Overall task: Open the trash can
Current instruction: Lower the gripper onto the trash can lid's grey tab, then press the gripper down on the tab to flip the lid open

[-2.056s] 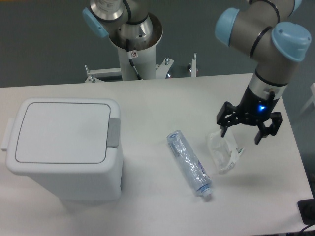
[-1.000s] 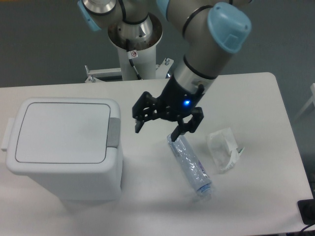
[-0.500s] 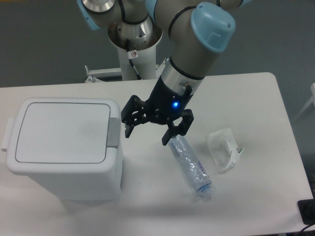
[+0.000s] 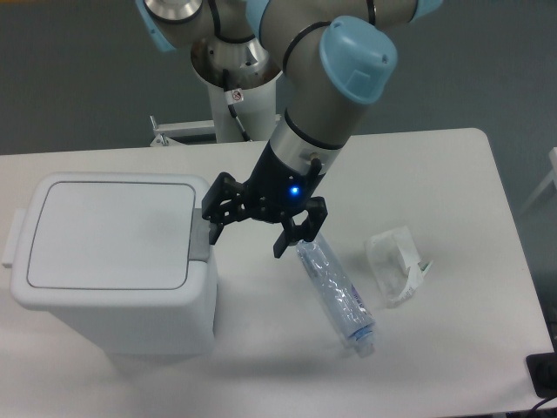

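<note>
From the trash can (image 4: 113,261) sitting lid-down at the table's left, I've got the gripper (image 4: 248,233) spread and empty just right of its grey push tab (image 4: 201,236), lined up to press, bottle (image 4: 336,293) beyond.

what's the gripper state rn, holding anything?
Gripper: open, holding nothing; it sits just right of the trash can, one finger by the grey push tab. Lid is shut.

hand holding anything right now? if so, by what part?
Nothing held. The hand is open and empty, beside the grey push tab of the trash can, whose lid is down.
</note>
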`<move>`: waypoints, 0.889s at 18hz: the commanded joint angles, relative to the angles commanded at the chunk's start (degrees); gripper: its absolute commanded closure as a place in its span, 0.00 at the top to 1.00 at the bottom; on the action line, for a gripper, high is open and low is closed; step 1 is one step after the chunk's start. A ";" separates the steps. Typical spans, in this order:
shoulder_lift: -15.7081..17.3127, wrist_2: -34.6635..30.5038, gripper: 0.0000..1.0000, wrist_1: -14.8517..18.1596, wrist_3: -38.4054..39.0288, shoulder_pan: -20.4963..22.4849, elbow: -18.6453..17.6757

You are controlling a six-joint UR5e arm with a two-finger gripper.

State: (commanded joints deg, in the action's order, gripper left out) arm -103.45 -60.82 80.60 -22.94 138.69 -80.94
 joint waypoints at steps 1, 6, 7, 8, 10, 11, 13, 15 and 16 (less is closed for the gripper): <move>0.09 0.00 1.00 0.00 0.00 0.00 -0.09; 0.18 0.09 1.00 0.09 0.00 -0.09 0.08; 0.18 0.09 1.00 0.00 -0.09 -0.09 0.26; 0.09 0.00 1.00 -0.09 -0.09 -0.09 0.35; -0.52 -0.09 1.00 -0.26 -0.35 -0.09 0.87; -0.61 -1.13 1.00 -1.22 -0.35 -0.18 0.79; -0.79 -2.54 1.00 -2.37 -0.09 -0.18 0.52; -0.96 -2.72 1.00 -2.46 -0.09 -0.18 0.52; -0.96 -2.72 1.00 -2.46 -0.09 -0.18 0.52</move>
State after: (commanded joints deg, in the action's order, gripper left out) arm -104.41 -63.54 78.13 -23.03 138.52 -80.42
